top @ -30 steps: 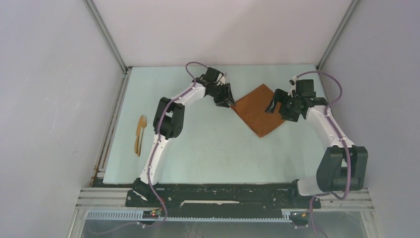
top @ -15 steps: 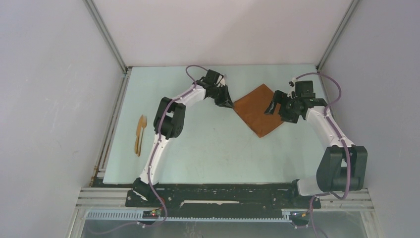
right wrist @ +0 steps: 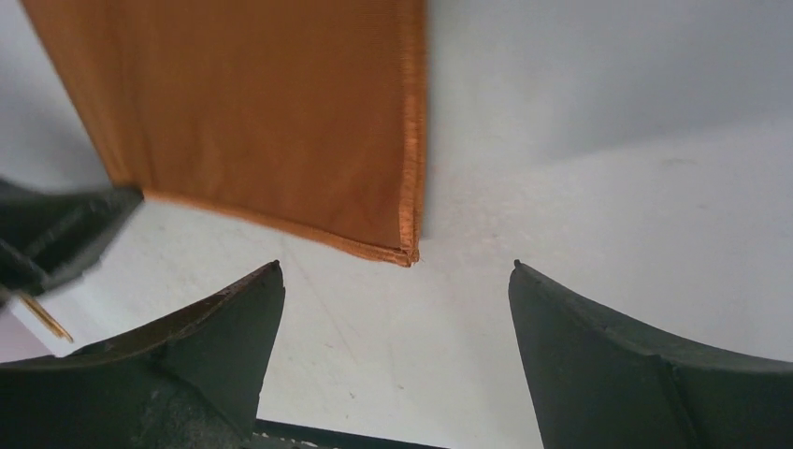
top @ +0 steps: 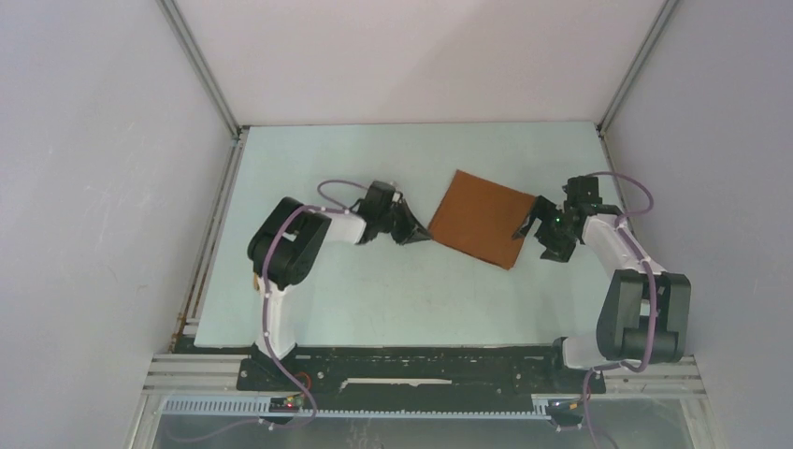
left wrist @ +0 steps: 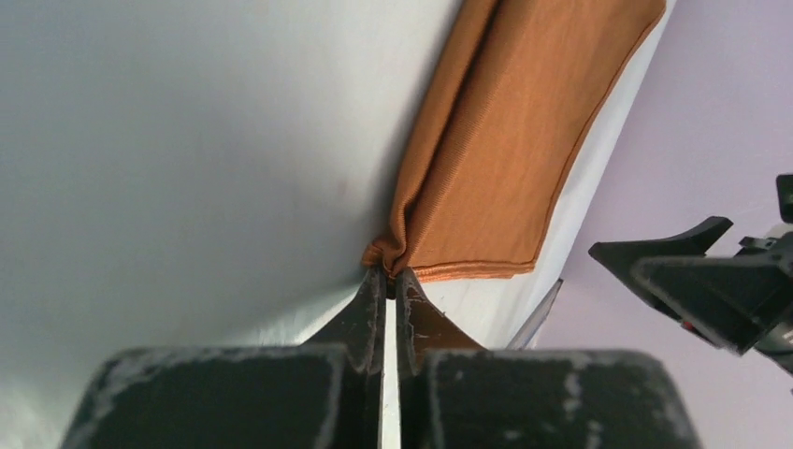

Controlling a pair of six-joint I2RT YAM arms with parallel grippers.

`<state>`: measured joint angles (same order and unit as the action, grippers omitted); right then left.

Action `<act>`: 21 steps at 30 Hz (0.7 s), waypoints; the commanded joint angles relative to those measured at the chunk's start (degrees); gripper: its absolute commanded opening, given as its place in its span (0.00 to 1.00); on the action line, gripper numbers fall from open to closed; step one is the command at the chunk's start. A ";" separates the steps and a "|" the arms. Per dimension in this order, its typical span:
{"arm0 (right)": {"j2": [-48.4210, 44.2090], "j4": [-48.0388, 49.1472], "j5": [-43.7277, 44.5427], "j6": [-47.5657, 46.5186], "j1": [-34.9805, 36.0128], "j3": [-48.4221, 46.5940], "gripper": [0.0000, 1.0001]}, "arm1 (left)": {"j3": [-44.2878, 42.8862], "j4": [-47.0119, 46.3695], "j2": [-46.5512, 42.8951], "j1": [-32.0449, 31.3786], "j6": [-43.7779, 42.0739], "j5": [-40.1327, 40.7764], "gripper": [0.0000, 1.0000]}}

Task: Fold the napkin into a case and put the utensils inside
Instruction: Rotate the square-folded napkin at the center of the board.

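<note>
Pinched and dragged nearer, turned: napkin (top: 482,217) corner.
Clamped tight in closed tips of left gripper (left wrist: 391,281); lying flat just ahead of wide, empty right gripper (right wrist: 395,268) at neighbouring corner. Ready for first fold, probably.

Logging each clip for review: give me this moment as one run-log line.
left pincer: shut on corner of rust-orange square cloth napkin | right pincer: open, facing a free corner, not touching | fold: not yet made

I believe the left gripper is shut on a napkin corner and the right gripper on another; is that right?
Only the left gripper is shut on the napkin; the right wrist view shows the right gripper open, short of a corner.
</note>
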<state>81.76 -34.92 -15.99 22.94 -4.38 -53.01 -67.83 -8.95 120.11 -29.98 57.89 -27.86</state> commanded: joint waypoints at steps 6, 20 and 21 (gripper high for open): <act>-1.05 -0.24 2.13 -0.07 -3.95 3.09 0.95 | 25.80 -32.70 -11.71 -15.93 34.76 17.10 0.00; 2.94 3.13 -1.88 -1.41 -8.09 4.38 0.76 | 33.36 -31.81 -17.29 -17.94 35.93 10.71 0.58; 3.25 3.55 -2.68 -1.55 -8.10 4.52 0.74 | 33.61 -29.38 -18.84 -17.53 33.82 9.78 0.59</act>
<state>83.05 -34.00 -15.86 22.59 -12.05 -48.95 -36.01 -39.81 106.69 -48.23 94.56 -13.98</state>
